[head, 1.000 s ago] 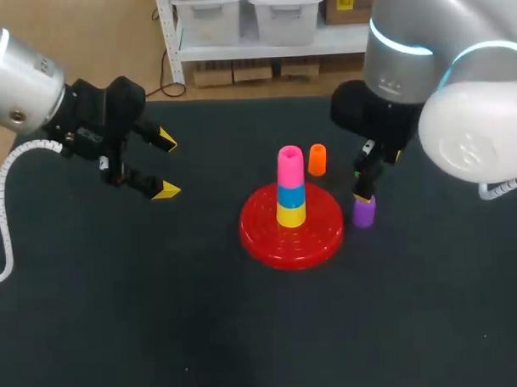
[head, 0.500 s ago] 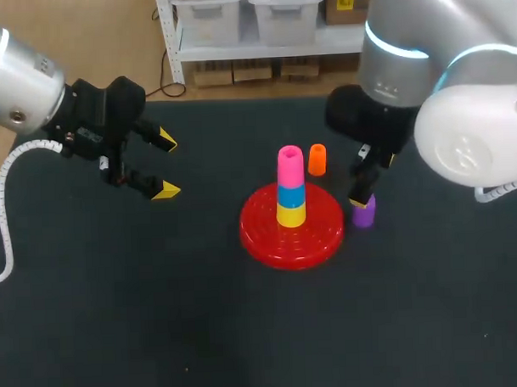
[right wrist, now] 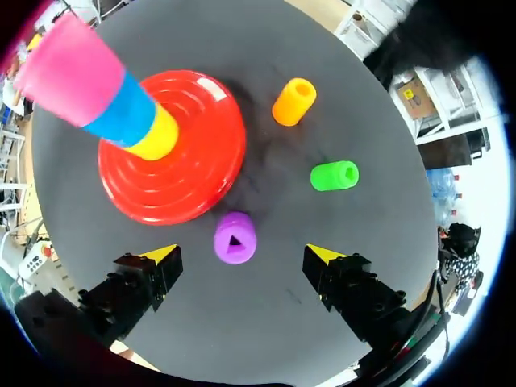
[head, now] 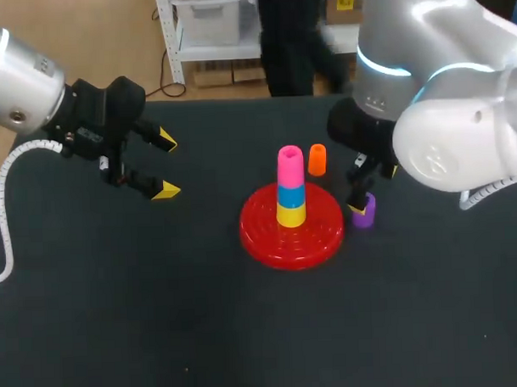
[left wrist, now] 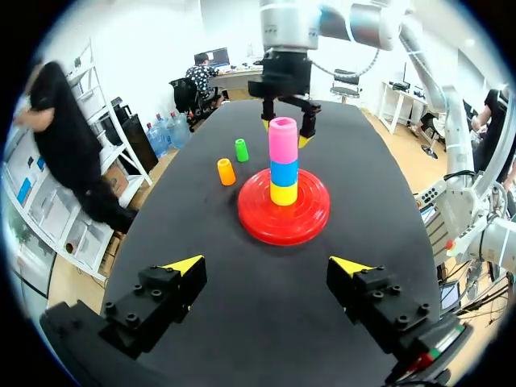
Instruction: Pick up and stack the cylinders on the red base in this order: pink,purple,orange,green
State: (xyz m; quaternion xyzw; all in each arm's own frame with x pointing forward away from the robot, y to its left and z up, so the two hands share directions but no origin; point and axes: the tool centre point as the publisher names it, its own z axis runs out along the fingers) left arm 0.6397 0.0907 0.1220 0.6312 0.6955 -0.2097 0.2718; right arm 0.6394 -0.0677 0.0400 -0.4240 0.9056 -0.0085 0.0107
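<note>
While the left gripper (head: 166,168) has kept its place, spread wide and empty, well apart from the red base (head: 321,235), the right arm has swung a little toward the stack. Its gripper (right wrist: 242,255) hangs over the purple cylinder (right wrist: 235,239), fingers wide on either side and touching nothing. In the head view that arm hides the green cylinder (right wrist: 334,175) and most of its own fingers. The right wrist view shows green standing near the orange cylinder (right wrist: 293,101). Purple is a hollow tube, upright on the table just beside the base. On the base, the pink cylinder (head: 290,165) tops a blue cylinder (head: 291,195) and a yellow cylinder (head: 291,214).
</note>
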